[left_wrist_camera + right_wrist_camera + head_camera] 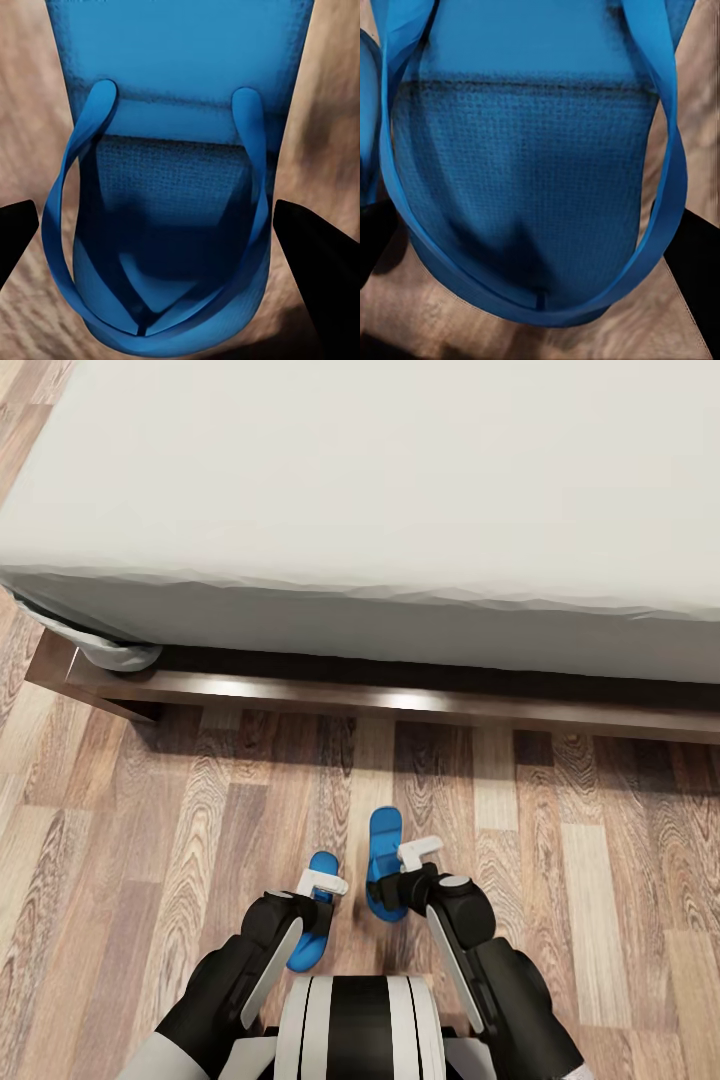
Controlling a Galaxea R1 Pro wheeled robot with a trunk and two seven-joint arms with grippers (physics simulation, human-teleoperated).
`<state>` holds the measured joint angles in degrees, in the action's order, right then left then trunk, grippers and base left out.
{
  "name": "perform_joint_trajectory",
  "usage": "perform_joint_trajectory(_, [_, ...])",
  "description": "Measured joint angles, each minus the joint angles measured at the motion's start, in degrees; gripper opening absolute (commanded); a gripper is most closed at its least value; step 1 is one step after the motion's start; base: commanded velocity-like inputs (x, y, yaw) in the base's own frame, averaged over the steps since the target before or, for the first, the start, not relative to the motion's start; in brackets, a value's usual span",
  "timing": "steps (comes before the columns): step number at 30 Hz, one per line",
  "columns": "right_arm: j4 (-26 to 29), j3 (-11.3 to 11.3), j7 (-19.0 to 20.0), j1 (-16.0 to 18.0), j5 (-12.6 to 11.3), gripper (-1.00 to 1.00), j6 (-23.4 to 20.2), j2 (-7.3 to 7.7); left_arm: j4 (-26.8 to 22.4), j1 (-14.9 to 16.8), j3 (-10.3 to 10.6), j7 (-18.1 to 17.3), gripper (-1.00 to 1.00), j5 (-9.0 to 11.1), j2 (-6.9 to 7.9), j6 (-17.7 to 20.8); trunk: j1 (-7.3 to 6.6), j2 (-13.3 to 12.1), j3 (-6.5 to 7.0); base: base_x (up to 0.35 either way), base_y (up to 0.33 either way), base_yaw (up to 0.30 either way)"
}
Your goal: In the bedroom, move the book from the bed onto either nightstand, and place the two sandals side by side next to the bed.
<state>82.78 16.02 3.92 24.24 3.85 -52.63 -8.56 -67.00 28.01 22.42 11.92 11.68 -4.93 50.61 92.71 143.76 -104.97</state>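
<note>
At the left, the left pincer [322,882] hangs low over the left sandal [312,930], which lies flat on the wood floor [150,840]. In the left wrist view its dark fingers [15,236] stand wide on either side of the sole, touching nothing. Just beside it, the right sandal [384,860] lies a little further toward the bed [400,490], with the right pincer [420,852] over it, jaws also spread and empty. The pair sits near the bed and roughly parallel, though staggered, so I judge that part nearly done. The mattress here carries no book; whether it has reached a nightstand cannot be told.
</note>
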Motion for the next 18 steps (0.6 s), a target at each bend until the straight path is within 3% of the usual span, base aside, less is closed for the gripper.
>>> perform_joint_trajectory(18, [-0.7, 0.0, -3.5, 2.0, 0.0, -1.0, -0.4, -0.87, 0.0, 0.0, 0.0, 0.0, -1.0, 0.0, 0.0, 0.0, 0.0, 0.0, 0.0, 0.0, 0.0, 0.0])
